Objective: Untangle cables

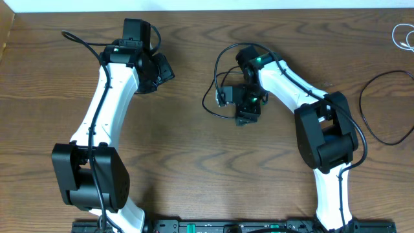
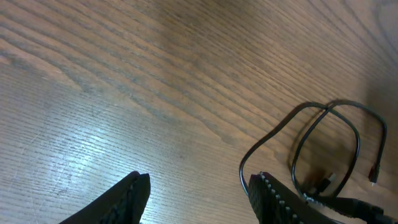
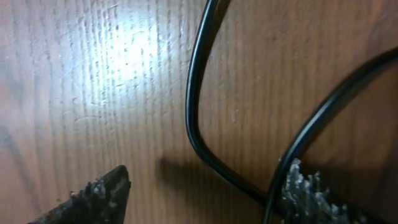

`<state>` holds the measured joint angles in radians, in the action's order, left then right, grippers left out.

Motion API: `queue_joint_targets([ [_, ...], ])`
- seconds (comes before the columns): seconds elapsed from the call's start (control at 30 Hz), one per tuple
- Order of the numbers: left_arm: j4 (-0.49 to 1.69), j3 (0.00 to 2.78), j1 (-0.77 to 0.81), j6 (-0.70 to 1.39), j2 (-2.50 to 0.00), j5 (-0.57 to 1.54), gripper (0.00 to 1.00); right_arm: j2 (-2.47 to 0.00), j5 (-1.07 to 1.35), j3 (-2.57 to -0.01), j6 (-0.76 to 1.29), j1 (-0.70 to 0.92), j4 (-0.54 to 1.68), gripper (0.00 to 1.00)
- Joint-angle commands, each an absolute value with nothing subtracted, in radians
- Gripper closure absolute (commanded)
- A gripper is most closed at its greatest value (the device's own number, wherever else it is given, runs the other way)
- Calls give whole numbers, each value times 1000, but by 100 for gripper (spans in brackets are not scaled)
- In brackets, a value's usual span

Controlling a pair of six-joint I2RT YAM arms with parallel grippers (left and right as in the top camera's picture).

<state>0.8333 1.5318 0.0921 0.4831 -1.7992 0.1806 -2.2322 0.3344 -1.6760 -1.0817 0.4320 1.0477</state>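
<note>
Landmark for these notes: the right gripper (image 1: 246,105), near mid-table.

- Table (image 1: 194,168): bare wood grain, with glare patches in both wrist views.
- Right arm (image 1: 291,90) reaches in from the right and carries the landmark. Left arm (image 1: 107,110) stands well apart to its left.
- Left gripper (image 2: 200,183): fingers apart, nothing between them, aimed mostly down at the bare wood.
- Right gripper: fingers apart and low over the table. One strand of the black cable (image 3: 193,93) curves between them and a second strand crosses at the right finger (image 3: 298,186). I can't tell whether it touches.
- Black cable: lies under and just left of the landmark in a couple of loose overlapping loops.
- White cable (image 1: 402,35): well away, in the far right corner, cut off by the frame edge. The two look apart already.
- Plug ends (image 2: 373,175): tiny and blurred in the left wrist view.

Handling, my read: thin, light and limp, with a smooth jacket that is likely to slide through the pads. The loops will drag along rather than hold shape. I'd pinch a single strand near a plug, not at the crossing.

Hard to make out: which strand lies on top at the crossing. I also can't tell whether the thin black loop (image 1: 362,103) far right of the landmark is arm wiring or a cable.
</note>
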Motion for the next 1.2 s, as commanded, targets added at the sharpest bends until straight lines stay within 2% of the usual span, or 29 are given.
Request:
queue_joint_targets([
  [0.0,841,1526,89,492,-1811,171,44,-2256,266,-1672,-1022,426,1063,30],
  [0.33,845,1526,89,492,-1811,171,44,-2259,-35,-1672,-665,398,1058,38],
  [0.7,845,1526,89,492,-1811,171,44,-2283,-68,-1650,-444,395,1061,46],
  [0.87,844,1526,89,492,-1811,171,44,-2283,-68,-1641,-311,395,1102,55],
  [1.17,845,1526,89,492,-1811,171,44,-2264,25,-1709,-19,385,1094,45],
])
